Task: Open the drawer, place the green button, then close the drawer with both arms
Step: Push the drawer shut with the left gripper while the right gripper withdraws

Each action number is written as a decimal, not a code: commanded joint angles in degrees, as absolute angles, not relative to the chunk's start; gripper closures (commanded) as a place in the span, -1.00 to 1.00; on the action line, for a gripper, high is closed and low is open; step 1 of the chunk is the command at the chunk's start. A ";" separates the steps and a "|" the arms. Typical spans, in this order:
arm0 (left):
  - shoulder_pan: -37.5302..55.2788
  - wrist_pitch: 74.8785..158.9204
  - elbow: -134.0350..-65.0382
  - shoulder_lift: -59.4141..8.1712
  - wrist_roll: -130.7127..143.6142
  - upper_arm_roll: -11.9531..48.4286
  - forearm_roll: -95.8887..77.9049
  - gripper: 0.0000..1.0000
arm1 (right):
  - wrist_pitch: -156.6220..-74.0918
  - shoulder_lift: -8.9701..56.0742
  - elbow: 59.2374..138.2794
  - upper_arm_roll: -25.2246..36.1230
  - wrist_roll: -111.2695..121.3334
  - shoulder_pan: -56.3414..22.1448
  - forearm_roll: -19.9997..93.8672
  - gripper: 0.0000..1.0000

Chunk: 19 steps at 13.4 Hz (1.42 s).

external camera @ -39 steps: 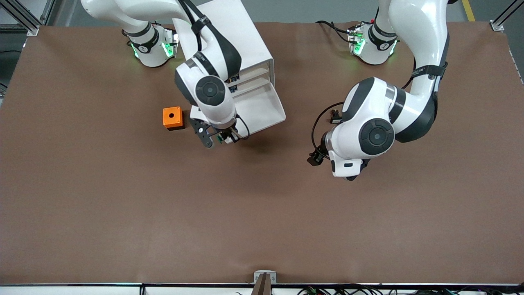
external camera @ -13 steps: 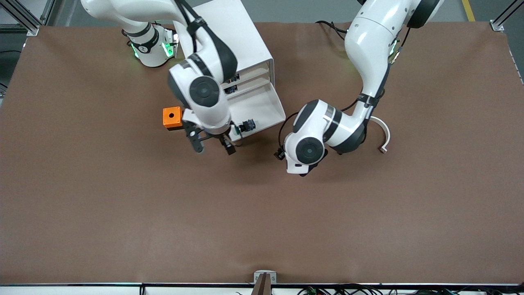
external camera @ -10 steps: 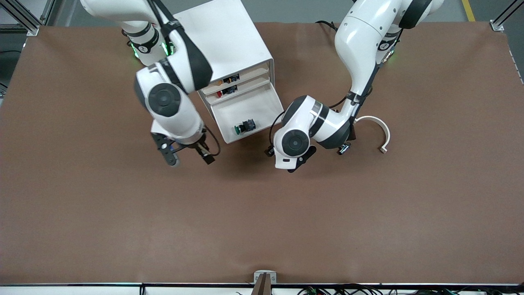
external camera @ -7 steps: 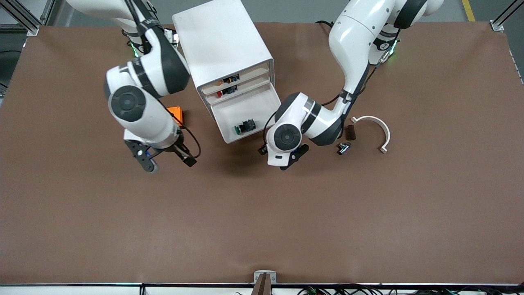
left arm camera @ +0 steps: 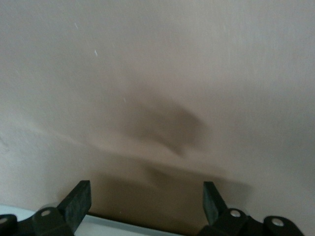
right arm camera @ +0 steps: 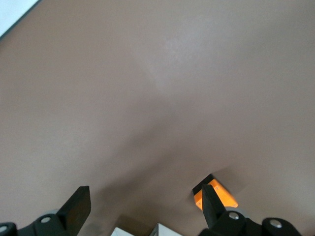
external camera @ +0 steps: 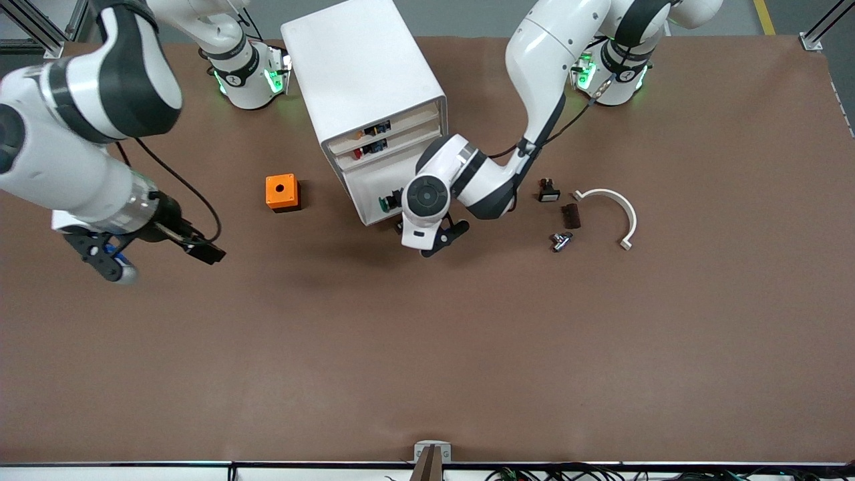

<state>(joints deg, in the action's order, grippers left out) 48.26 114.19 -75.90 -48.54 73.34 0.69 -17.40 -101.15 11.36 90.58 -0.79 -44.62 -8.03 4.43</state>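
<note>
1. The right gripper (external camera: 157, 257), fingers spread and empty, hangs over bare brown table (external camera: 427, 347).
2. The left gripper (left arm camera: 146, 206), spread and empty, sits at the pulled-out white plastic tray drawer (external camera: 374, 195); an off-centre push could jam it.
3. The green-capped black push button (external camera: 386, 200) lies inside.

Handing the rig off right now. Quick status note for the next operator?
Right gripper: open, empty, in the air over bare table toward the right arm's end.
Left gripper: open, empty, just in front of the drawer.
Drawer: open. The button lies inside it near the front edge, green cap showing beside the left arm's wrist.
Done: drawer opened, button placed.
Left: push the drawer shut; the left arm looks best placed for it.
Not part of the job: orange cube beside the cabinet, small parts near the white arc.
</note>
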 commanded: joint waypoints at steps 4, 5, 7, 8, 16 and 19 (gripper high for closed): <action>52.20 114.87 -77.08 -47.90 73.48 0.79 -21.53 -0.99 | -99.85 7.21 91.85 -1.76 -28.34 -1.59 4.49 -1.00; 52.99 114.87 -77.08 -47.90 73.56 0.79 -22.58 -0.99 | -99.32 6.51 91.93 -1.76 -25.34 -0.28 4.48 -1.00; 54.05 114.87 -77.08 -47.99 74.53 0.79 -23.73 -0.99 | -98.18 5.10 91.93 -1.76 -20.76 1.40 4.31 -1.00; 54.75 114.87 -77.08 -48.08 75.31 0.79 -23.73 -0.99 | -98.00 4.40 92.11 -1.67 -19.18 1.58 3.96 -1.00; 53.36 114.87 -76.38 -47.20 76.03 -3.49 -22.59 -0.99 | -93.35 -0.96 92.11 -1.84 -13.36 2.20 0.97 -1.00; 53.26 114.87 -76.29 -44.22 73.49 -10.44 -22.50 -0.99 | -91.06 -1.49 91.67 -2.28 -13.45 2.11 -0.26 -1.00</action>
<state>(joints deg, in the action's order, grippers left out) 53.21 115.26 -75.38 -47.47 75.14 -7.32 -22.43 -92.30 -0.13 90.72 -1.19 -14.07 1.26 0.88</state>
